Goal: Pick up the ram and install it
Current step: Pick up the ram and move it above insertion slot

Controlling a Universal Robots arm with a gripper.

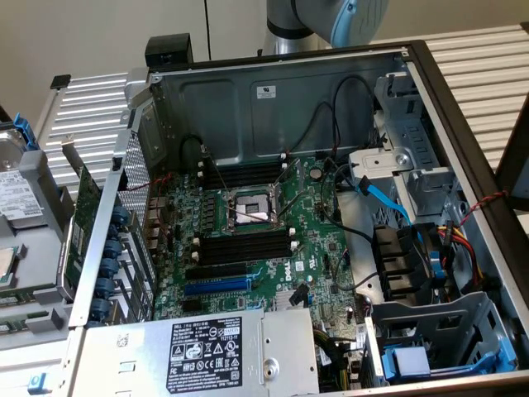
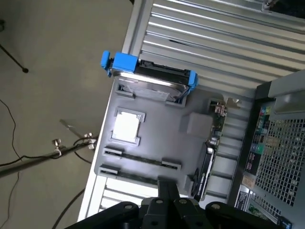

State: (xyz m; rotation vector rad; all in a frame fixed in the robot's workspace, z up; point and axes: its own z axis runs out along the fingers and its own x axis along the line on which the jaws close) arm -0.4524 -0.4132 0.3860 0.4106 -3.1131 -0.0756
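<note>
The ram [image 2: 140, 159] shows as a thin dark strip standing on edge in a grey tray [image 2: 157, 138], held between two small clips. A second strip like it [image 2: 133, 174] lies alongside, partly behind my fingers. My gripper [image 2: 167, 185] hangs above that end of the tray, outside the computer case, shut with nothing between its fingers. On the motherboard, the long black memory slots [image 1: 246, 245] beside the processor socket [image 1: 248, 211] stand empty. Part of the arm [image 1: 331, 21] shows behind the case.
The tray also carries a hard drive in blue brackets [image 2: 147, 78], a processor chip [image 2: 126, 128] and a green expansion card [image 2: 213, 138] on edge. The open case [image 2: 281, 143] stands next to it, with a power supply [image 1: 207, 351] and loose cables [image 1: 388, 198].
</note>
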